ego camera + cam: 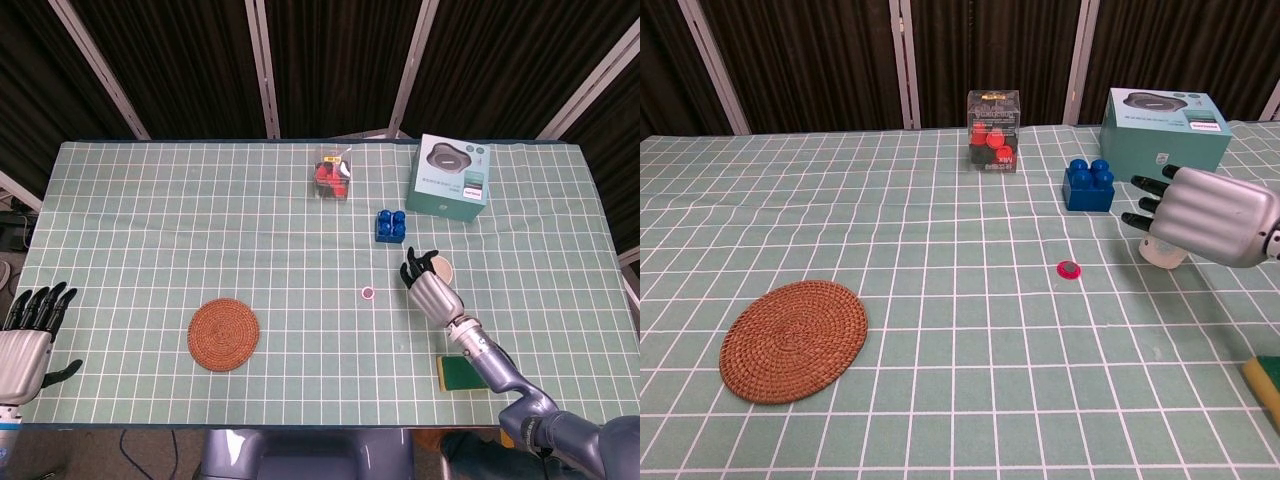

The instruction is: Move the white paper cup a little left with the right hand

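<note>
The white paper cup stands upright right of the table's middle, below the blue block. My right hand is wrapped around its near left side, dark fingers on the left and one by the far rim. In the chest view the right hand covers most of the cup; only its base shows. The cup sits within the hand's grasp. My left hand rests at the near left table edge, fingers apart, holding nothing.
A blue block and a teal box lie just behind the cup. A small pink cap sits to its left. A clear box of red items, a woven coaster and a green sponge are also on the table.
</note>
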Available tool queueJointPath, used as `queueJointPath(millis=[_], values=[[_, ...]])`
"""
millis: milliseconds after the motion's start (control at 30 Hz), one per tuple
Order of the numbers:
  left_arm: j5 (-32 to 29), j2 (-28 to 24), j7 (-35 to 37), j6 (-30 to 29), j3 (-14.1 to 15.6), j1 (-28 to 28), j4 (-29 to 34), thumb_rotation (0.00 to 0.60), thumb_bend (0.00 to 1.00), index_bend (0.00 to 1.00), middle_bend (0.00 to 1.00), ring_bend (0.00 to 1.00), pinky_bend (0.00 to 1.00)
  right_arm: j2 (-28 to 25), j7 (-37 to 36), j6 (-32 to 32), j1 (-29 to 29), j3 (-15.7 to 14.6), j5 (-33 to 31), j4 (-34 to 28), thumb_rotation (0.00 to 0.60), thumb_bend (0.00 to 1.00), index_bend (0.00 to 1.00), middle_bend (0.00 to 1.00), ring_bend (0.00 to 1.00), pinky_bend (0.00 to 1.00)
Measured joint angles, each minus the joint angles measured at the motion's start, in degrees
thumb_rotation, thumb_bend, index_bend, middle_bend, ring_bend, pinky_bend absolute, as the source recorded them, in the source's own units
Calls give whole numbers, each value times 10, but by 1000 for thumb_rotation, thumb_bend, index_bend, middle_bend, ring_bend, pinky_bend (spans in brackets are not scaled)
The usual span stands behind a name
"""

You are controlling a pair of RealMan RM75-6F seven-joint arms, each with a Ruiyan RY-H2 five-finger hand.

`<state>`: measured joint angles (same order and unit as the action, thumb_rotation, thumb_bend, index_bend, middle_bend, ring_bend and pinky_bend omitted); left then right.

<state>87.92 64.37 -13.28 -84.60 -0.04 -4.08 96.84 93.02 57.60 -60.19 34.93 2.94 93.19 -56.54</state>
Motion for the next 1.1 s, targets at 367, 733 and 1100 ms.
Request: queueJointPath(millis=[367,733,1100], values=[[8,-5,5,-3,5,2,8,600,0,0,0,0,0,-19,-223,-73,-10,3,9,-27,600,268,227,332,142,397],[17,-16,20,2,13,1,19,600,0,0,0,0,0,-50,-431,-18,-42,36,-131,-156,600,267,227,331,118,364],[13,-17,19,10,14,-1,22,600,0,0,0,0,0,-56,-477,36,-43,39,-173,-181,600,239,210,199,7,219]])
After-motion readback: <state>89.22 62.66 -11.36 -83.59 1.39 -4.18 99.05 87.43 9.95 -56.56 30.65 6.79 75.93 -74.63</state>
